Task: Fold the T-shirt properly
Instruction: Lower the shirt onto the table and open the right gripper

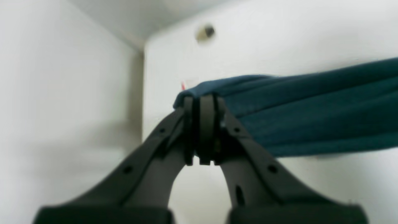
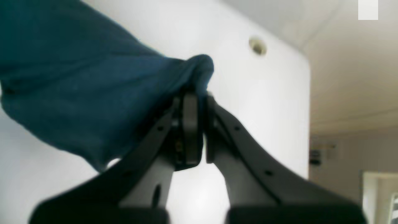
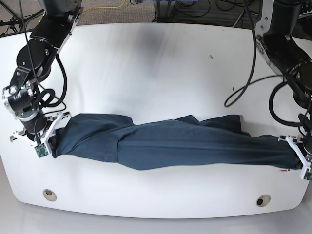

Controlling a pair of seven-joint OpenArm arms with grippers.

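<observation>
Dark navy cotton stretches in one long band across the near half of the white bench [image 3: 156, 58], the T-shirt [image 3: 161, 144] pulled out between the two arms so that it runs almost from one end of the bench to the other. It is bunched and creased lengthwise, thicker toward the middle, with a few folds overlapping where the cloth has gathered.

At the base view's left end, the right gripper [image 2: 199, 102] has its fingers [image 2: 189, 124] pressed together on a wad of the fabric, a small knob of blue poking out above the tips. The cloth fans away from there toward the left of the wrist picture, lifted a little off the white surface.

At the other end, the left gripper [image 1: 203, 105] is clamped just the same, its fingers [image 1: 206, 124] closed tight on a narrow edge of the shirt, which runs off to the right of that view as a taut, ribbed-looking strip.

Two small round holes sit in the bench near its front edge, one hole [image 3: 48, 194] toward the left and another hole [image 3: 263, 200] toward the right. Black cables [image 3: 251, 53] loop down from the arm at the right.
</observation>
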